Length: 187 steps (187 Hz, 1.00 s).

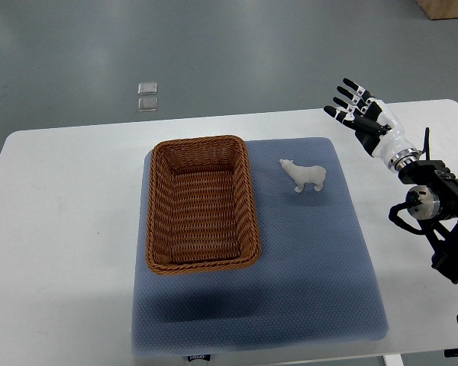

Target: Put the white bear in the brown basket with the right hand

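On the blue mat (290, 290) covering the white surface (61, 229), the brown basket (201, 263) sits along the mat's left edge. The white bear (305, 176) stands just beside its far right corner. The right hand (360, 112) hovers over the surface's far right corner, fingers spread, holding nothing.

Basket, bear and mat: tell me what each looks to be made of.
Brown basket: woven wicker or rattan, judging by the braided rim and ribbed strands, matte.
White bear: apparently hard moulded plastic or resin, smooth with a slight sheen; it could be ceramic.
Blue-grey mat: soft foam or rubbery sheet, going by its fine dotted texture.
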{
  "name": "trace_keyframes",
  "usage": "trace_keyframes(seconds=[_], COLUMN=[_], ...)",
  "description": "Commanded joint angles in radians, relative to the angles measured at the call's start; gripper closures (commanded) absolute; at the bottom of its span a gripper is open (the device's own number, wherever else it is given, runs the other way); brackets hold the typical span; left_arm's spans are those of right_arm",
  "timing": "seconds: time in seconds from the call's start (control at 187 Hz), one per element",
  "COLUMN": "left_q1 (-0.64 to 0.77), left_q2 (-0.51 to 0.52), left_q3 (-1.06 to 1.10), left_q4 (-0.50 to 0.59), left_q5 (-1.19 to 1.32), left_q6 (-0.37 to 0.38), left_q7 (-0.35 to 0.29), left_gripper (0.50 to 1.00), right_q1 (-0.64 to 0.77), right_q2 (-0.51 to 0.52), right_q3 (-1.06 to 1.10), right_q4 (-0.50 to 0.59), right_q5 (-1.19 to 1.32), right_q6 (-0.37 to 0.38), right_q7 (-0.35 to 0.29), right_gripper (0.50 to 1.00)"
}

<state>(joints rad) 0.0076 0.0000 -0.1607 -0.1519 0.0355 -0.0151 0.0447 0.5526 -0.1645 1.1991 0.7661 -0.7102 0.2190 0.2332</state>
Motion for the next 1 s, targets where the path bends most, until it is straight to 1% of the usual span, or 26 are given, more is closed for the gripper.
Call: trace_keyframes(seconds=[0.0,0.086,0.411,0.497,0.641,0.721,0.876,0.994], left_q1=[0.000,0.000,0.000,0.000,0.000,0.000,0.000,0.000], left_q2=[0.000,0.000,0.000,0.000,0.000,0.000,0.000,0.000], left_q3=[0.001,0.001,0.000,0.000,0.000,0.000,0.000,0.000], left_q4=[0.000,0.000,0.000,0.000,0.000,0.000,0.000,0.000], left_q5=[0.000,0.000,0.000,0.000,0.000,0.000,0.000,0.000], left_q6=[0.000,0.000,0.000,0.000,0.000,0.000,0.000,0.000], left_q7=[0.000,0.000,0.000,0.000,0.000,0.000,0.000,0.001], left_gripper=[0.500,0.500,0.500,0.500,0.500,0.500,0.500,0.500], right_q1=[0.001,0.003,0.007,0.007,0.010,0.015,0.024,0.043], right_q2=[-0.009,-0.015,-0.023,-0.023,-0.024,-0.044,-0.096,-0.128], right_q3=[-0.004,-0.012,-0.016,-0.018,-0.021,-0.050,-0.145,-0.227], right_q4=[0.001,0.001,0.002,0.002,0.002,0.002,0.007,0.044], right_q5=[-0.002,-0.002,-0.040,-0.072,-0.146,-0.193,-0.250,-0.337], right_q6=[0.011,0.026,0.029,0.042,0.089,0.109,0.115,0.115], right_q7=[0.000,0.000,0.000,0.002,0.021,0.038,0.091,0.132], right_gripper=[0.574,0.574,0.574,0.574,0.574,0.574,0.574,0.574])
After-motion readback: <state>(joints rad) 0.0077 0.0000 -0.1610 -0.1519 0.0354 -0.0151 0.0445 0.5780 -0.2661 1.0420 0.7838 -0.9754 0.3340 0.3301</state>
